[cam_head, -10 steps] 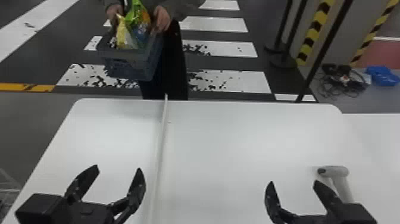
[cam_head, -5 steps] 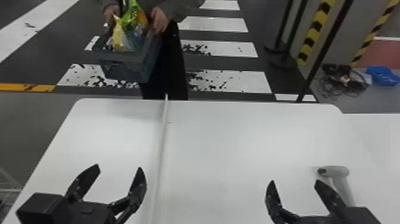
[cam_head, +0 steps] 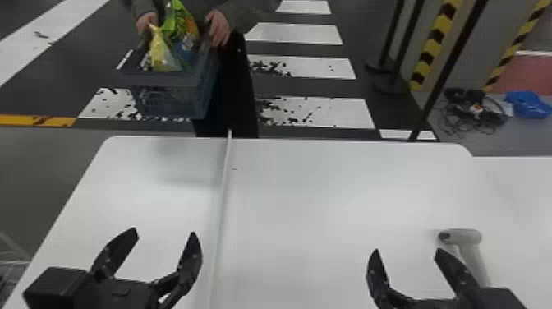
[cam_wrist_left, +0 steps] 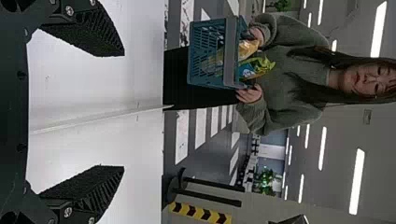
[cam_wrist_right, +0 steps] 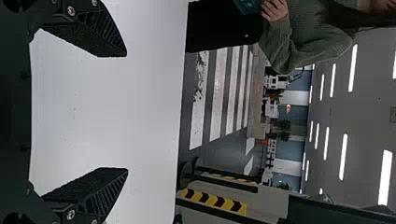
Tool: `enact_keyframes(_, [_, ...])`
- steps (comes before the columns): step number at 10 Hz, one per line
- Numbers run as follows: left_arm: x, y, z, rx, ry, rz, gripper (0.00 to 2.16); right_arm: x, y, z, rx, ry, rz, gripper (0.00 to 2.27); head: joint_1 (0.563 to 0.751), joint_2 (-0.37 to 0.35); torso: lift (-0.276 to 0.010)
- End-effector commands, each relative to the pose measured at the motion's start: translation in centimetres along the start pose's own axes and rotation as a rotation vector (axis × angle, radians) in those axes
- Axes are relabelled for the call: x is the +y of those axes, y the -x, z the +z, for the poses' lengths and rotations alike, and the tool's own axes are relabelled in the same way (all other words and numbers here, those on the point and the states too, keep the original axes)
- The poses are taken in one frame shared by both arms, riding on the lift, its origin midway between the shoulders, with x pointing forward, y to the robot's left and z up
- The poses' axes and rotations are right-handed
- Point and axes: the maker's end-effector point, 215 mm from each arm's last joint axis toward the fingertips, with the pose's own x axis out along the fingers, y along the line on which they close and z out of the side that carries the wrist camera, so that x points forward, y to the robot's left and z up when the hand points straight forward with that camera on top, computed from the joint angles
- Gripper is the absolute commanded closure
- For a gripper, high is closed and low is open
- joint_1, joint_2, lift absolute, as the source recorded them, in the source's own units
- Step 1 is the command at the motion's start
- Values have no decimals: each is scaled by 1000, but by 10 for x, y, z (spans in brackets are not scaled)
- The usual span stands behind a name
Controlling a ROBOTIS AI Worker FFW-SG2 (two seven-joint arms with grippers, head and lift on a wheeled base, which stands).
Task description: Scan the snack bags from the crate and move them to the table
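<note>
- Crate (cam_head: 164, 98), head view: held by a person's hands (cam_head: 219, 28) beyond the far edge of the table (cam_head: 328, 197), toward the robot's left. Snack bags, one yellow (cam_head: 162, 53) and one green (cam_head: 176, 20), protrude above its rim. Over the last second the crate has shifted slightly farther left and lower in the view, while both grippers have kept their places; delivery appears under way, so picking should probably wait until the crate is set down.
- Head view, near side: left gripper (cam_head: 164, 232) and right gripper (cam_head: 408, 249) stand wide apart over the table, each with nothing in its grasp. A scanner (cam_head: 468, 242) lies beside the right gripper, partly hidden by it, and will likely be needed before any bag is put down. A thin pale strip (cam_head: 224, 185) runs along the table, between the grippers.
- Left wrist view: the left gripper is spread wide and empty; the crate, with bags inside, is seen beyond the table.
- Right wrist view: the right gripper is likewise spread and empty; a corner of the crate appears beside one hand.
</note>
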Motion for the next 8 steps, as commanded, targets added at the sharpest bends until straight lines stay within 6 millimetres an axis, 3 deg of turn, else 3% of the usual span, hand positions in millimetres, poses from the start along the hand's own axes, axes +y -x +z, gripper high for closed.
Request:
enact_keyframes(1, [0,0,-1,1,0,0,137,1,1,-1,2,-1,2,120,695,-40,-95])
enact_keyframes(8, [0,2,-2,4,-2,1,140,2,2,-4,10,-6,4,120,695,-37,-95])
